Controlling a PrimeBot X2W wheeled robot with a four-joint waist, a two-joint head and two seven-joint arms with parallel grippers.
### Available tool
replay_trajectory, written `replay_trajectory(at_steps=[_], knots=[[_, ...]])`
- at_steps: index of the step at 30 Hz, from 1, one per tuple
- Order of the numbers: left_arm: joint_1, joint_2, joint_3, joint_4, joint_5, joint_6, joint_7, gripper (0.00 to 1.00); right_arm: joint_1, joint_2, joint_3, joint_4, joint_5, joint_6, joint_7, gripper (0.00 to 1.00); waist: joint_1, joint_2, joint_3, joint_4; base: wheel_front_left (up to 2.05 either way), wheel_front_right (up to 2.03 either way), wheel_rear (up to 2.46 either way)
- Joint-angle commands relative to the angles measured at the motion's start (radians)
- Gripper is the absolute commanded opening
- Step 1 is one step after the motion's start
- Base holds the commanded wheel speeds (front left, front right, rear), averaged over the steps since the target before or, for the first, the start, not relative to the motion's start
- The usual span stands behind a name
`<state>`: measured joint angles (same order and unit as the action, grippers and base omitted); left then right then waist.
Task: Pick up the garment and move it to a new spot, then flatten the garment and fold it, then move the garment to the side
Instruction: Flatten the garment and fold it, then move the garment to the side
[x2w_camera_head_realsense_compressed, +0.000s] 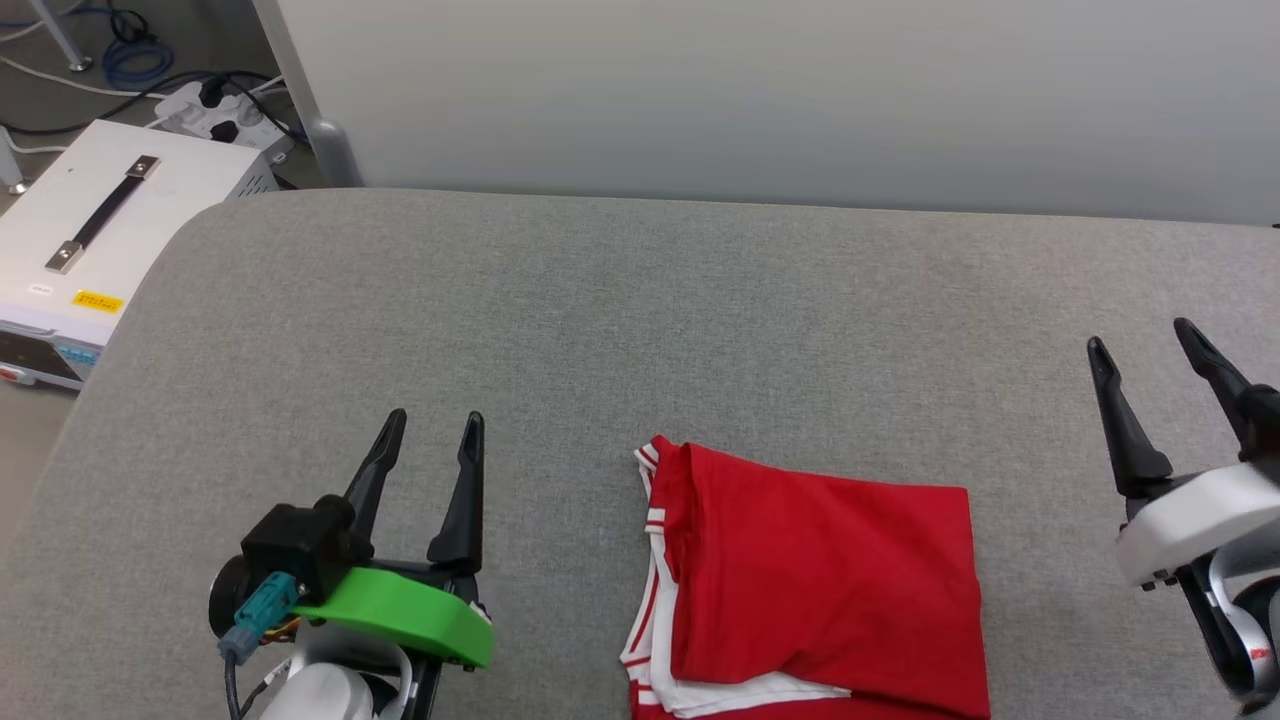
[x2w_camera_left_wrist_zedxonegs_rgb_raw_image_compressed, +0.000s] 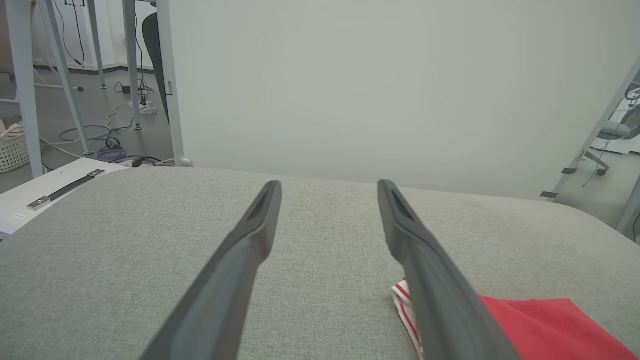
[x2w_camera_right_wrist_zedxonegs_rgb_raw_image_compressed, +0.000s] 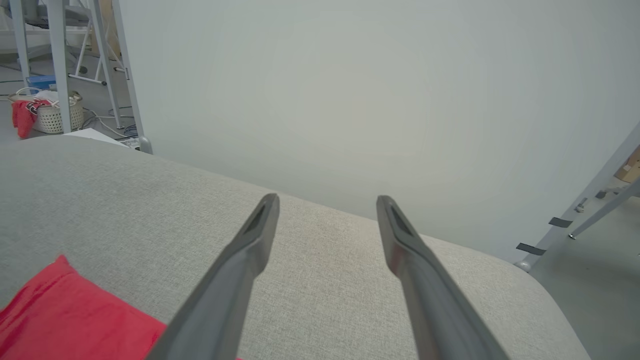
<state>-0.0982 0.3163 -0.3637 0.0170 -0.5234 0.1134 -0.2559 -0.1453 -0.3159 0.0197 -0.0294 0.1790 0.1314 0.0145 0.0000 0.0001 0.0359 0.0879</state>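
**Head view, left to right.** Off the table's far left corner stands a white instrument case with a black carry handle. Its yellow label bears dark print that is too small to read. Beyond the case lies a white power strip with black plugs.

At the near left is the left hand, with a green collar at its base. Its fingers are spread wide and hold nothing, over bare grey cloth.

Near, and slightly right of centre, the garment lies on the table at its near edge. It is between the two hands and touched by neither. It is folded into a compact, roughly rectangular red stack. White trim with thin red stripes shows along its left edge and at the near left corner, where the layers overlap. The upper face is plain red with soft creases.

At the right edge is the right hand, fingers wide apart and empty, well clear of the garment's right side. A pale panel stands along the table's far edge.
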Motion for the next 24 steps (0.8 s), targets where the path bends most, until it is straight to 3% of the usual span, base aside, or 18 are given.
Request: replay_trajectory(at_steps=[1,11,24], knots=[[0.025,-0.015,0.013,-0.002,0.024,-0.014,-0.006,1.0,0.03,0.014,-0.021,-0.018,0.0,-0.001,-0.018,1.0,0.0,-0.0001,0.001,-0.005,0.0,0.0,0.0],[0.087,-0.113,0.119,0.008,0.139,-0.097,-0.006,1.0,0.165,0.124,-0.096,-0.083,-0.01,-0.001,-0.078,1.0,0.0,-0.0001,-0.007,-0.022,0.0,0.0,0.0],[0.111,-0.185,0.206,0.014,0.243,-0.183,-0.006,1.0,0.189,0.129,-0.068,-0.062,0.012,-0.001,-0.036,1.0,0.0,-0.0001,-0.011,-0.013,0.0,0.0,0.0]])
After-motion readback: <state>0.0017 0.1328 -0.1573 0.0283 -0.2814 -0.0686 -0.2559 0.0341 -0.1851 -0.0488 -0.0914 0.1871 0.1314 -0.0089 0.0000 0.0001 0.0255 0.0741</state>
